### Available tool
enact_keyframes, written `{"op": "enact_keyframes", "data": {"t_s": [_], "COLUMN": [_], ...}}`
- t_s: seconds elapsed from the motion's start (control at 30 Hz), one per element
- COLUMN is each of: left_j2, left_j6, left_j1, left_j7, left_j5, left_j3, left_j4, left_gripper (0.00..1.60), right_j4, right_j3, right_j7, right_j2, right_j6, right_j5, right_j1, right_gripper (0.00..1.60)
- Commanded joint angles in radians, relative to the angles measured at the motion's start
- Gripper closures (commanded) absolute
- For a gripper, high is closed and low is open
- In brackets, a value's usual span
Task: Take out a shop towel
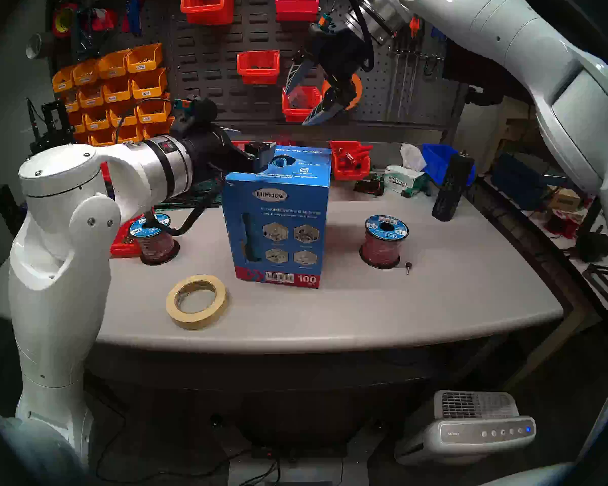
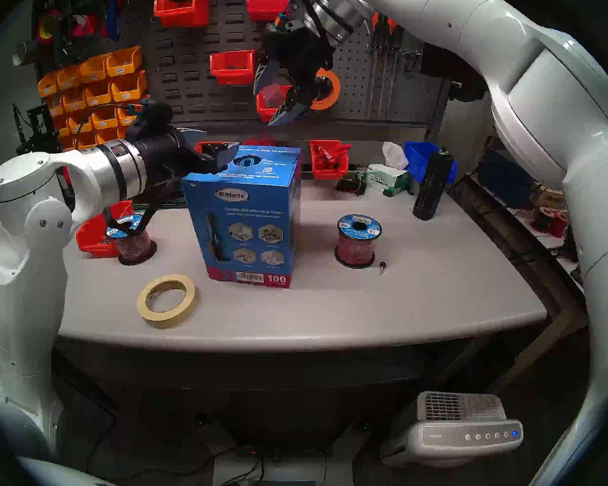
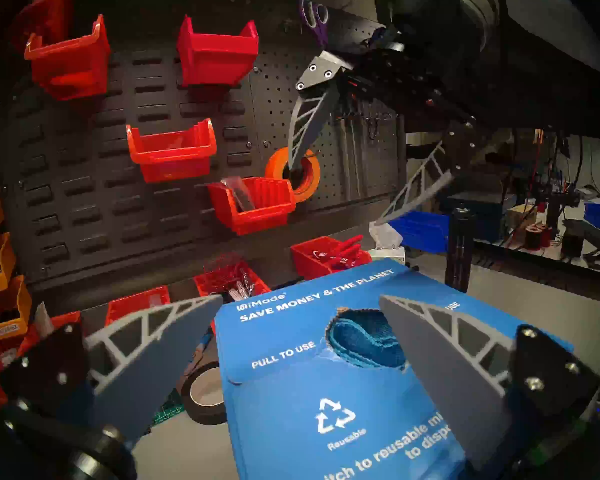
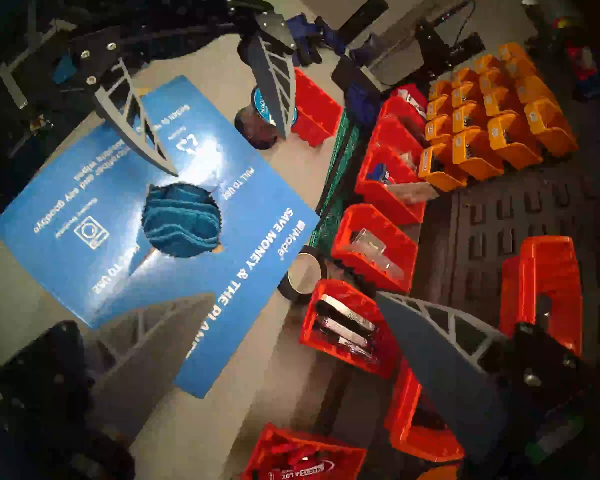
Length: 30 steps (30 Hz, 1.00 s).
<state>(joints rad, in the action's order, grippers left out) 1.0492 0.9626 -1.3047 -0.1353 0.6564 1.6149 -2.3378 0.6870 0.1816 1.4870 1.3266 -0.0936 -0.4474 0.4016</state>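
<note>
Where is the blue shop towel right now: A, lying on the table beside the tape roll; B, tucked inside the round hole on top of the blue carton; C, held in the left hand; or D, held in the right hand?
B: the shop towel sits bunched in the round hole on top of the blue carton, and neither open hand touches it.

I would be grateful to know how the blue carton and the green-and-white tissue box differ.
The blue carton stands tall at the table's middle; the tissue box lies low at the back. The carton's cloth sits inside its hole; the tissue box's white sheet sticks up. Both dispense from the top.
</note>
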Motion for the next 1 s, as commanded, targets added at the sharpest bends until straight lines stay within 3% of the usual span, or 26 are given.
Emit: {"op": "enact_keyframes", "data": {"t_s": [0.0, 0.4, 0.53, 0.6, 0.63, 0.77, 0.97], "left_j2": [0.001, 0.001, 0.001, 0.001, 0.001, 0.001, 0.0], "left_j6": [-0.003, -0.003, -0.003, -0.003, -0.003, -0.003, -0.003], "left_j1": [0.014, 0.012, 0.01, 0.01, 0.009, 0.008, 0.005], "left_j7": [0.004, 0.022, 0.026, 0.029, 0.033, 0.039, 0.047], "left_j5": [0.003, 0.014, 0.016, 0.017, 0.019, 0.022, 0.026], "left_j3": [0.01, 0.015, 0.015, 0.015, 0.015, 0.014, 0.014], "left_j4": [-0.018, -0.031, -0.034, -0.036, -0.039, -0.043, -0.047], "left_gripper": [0.0, 0.0, 0.0, 0.0, 0.0, 0.0, 0.0], "right_j4": [-0.016, -0.053, -0.061, -0.066, -0.072, -0.08, -0.09], "right_j3": [0.0, -0.037, -0.046, -0.051, -0.058, -0.071, -0.091], "right_j7": [-0.003, -0.003, -0.003, -0.003, -0.003, -0.003, -0.003], "right_j2": [0.046, 0.091, 0.1, 0.105, 0.111, 0.121, 0.136], "right_j6": [-0.034, -0.116, -0.137, -0.151, -0.167, -0.196, -0.235], "right_j5": [0.013, 0.046, 0.053, 0.057, 0.062, 0.071, 0.081], "right_j1": [0.08, 0.089, 0.092, 0.094, 0.096, 0.1, 0.1], "right_gripper": [0.0, 0.0, 0.1, 0.24, 0.58, 0.78, 0.64]}}
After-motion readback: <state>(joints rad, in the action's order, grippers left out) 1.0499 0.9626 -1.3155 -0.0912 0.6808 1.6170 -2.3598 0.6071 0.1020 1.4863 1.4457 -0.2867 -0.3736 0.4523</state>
